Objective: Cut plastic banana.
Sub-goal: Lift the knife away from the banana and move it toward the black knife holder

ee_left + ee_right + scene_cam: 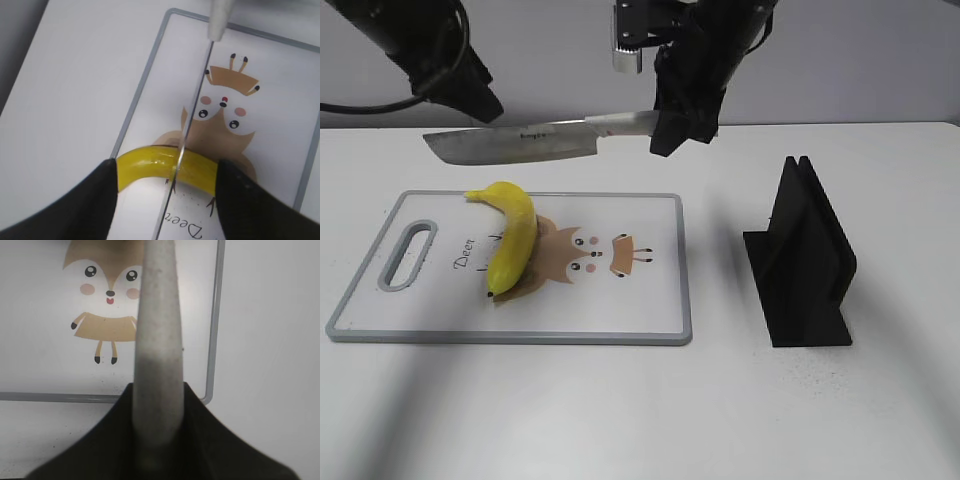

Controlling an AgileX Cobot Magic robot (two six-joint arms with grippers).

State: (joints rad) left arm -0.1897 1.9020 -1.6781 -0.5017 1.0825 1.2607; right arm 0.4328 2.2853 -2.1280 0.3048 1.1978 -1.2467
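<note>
The plastic banana (512, 235) lies whole on the left half of the cutting board (620, 310), stem at the far end. My right gripper (675, 135) is shut on the grey handle of a knife (515, 145) and holds it level in the air above the far edge of the board, blade pointing left. In the right wrist view the handle (157, 315) runs out from the gripper (157, 410). My left gripper (480, 100) is open and empty, high above the board's far left. Its wrist view shows the banana (150, 165) between its fingers (167, 200), with the knife's thin spine (192, 100) across it.
A black knife stand (805, 260) stands on the white table to the right of the board. The board has a deer picture (590, 255) and a handle slot (408, 255) at its left end. The board also shows in both wrist views (280, 90) (40, 370).
</note>
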